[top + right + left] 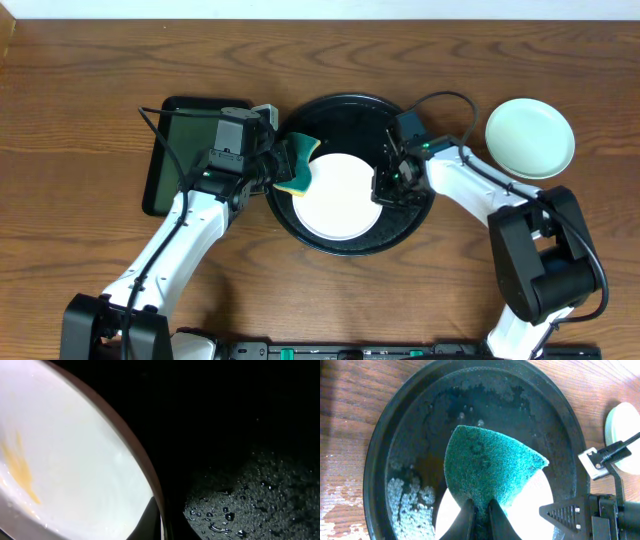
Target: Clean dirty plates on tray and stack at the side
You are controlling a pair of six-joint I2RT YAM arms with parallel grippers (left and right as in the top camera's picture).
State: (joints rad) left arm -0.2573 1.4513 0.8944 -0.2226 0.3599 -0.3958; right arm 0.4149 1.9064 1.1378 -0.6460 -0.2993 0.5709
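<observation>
A white plate (335, 195) lies on the round black tray (352, 112). My left gripper (283, 168) is shut on a green-and-yellow sponge (298, 165) at the plate's left edge; the sponge's green face (490, 470) fills the left wrist view above the plate (535, 502). My right gripper (385, 188) is shut on the plate's right rim; in the right wrist view one finger lies on the plate (75, 460), which has a yellow smear (17, 467). A mint-cyan plate (530, 138) sits on the wood at the right. The third plate is out of view.
A rectangular black tray with a dark green inside (185, 150) lies left of the round tray, under my left arm. The round tray's floor is wet with foam and droplets (410, 502) (240, 505). Both arms reach in from the front edge.
</observation>
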